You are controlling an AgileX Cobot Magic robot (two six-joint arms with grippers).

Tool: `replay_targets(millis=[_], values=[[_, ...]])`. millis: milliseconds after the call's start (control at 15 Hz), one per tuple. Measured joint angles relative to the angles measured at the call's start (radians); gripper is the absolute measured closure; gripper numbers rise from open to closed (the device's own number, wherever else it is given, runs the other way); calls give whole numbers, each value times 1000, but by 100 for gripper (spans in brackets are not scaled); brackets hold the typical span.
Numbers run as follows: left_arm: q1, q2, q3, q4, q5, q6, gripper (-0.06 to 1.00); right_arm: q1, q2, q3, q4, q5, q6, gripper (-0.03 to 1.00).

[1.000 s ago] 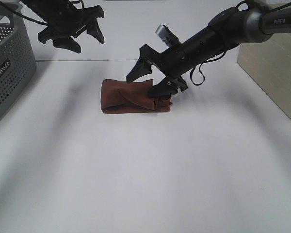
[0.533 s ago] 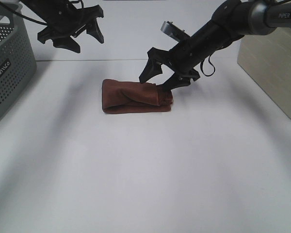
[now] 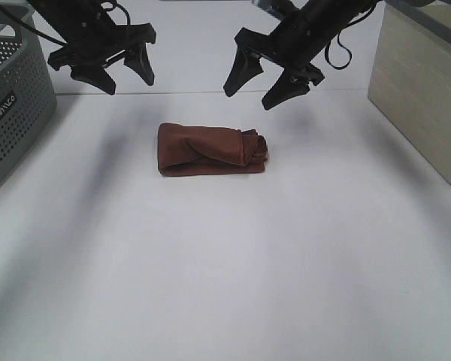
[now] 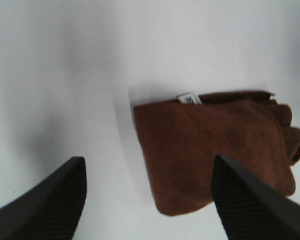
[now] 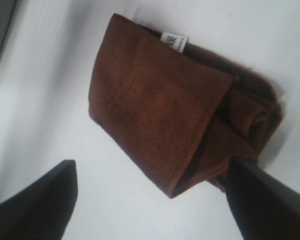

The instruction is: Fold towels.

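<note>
Towel (image 3: 212,150) is lying folded up into a chunky reddish-brown bundle on the white table (image 3: 225,263), sitting nearer the camera than both sets of jaws and between them sideways. Its end toward the right gripper is looking bunched and wrinkly, while the other end is folded over smooth. The little white tag (image 4: 189,98) is poking out along one edge, and it's showing up in the right wrist view too (image 5: 174,40).

Going further back, the right gripper (image 3: 267,74) is hanging in the air above and just behind the bunched end, jaws spread wide and gripping nothing, well clear of the cloth. The left gripper (image 3: 107,68) is hovering off past the smooth end, also spread wide and empty.

Out to the sides, a grey perforated basket (image 3: 11,105) is sitting beyond the left jaws, and a beige bin (image 3: 421,90) is sitting beyond the right ones.
</note>
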Motion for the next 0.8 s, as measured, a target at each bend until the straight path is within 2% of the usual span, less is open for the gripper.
replay_targets(millis=[200,400,533,800], values=[[0,-78,0,62,105,6,27,0,-40,-5,-111,5,90,20],[0,-201,0,174,160,-30,27,0,-165,4,-208,6,134,20],[0,-291,2,236,161,-39,27,0,-297,69,-275,6,142,20],[0,-520,127,270,161,-43,27,0,-549,307,-384,8,156,20]])
